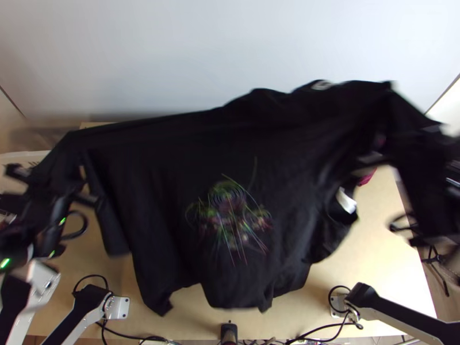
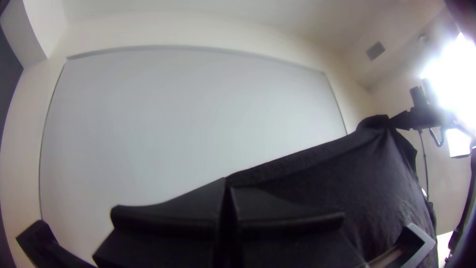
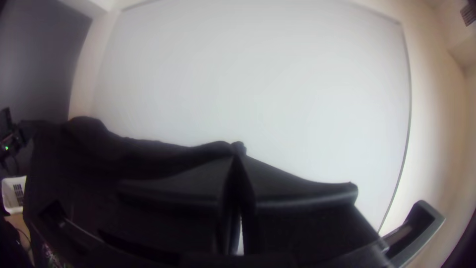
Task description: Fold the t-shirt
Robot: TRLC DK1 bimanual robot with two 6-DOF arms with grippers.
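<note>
The left claw (image 2: 226, 184) and right claw (image 3: 238, 155) pinch the black shirt (image 1: 161, 172). It hangs over the table (image 1: 376, 230), its long edge stretched between them; both should lower it together.

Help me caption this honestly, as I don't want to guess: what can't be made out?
Colourful print on the black cloth t-shirt, top view: details blurred.
Light wooden table, top view: middle hidden by the shirt.
Small crimson thing, top view: partly hidden by the shirt, unidentifiable.
Left gripper, left wrist view: cloth between its black fingers, hidden by them.
Right gripper, right wrist view: likewise, cloth hidden by its fingers.
</note>
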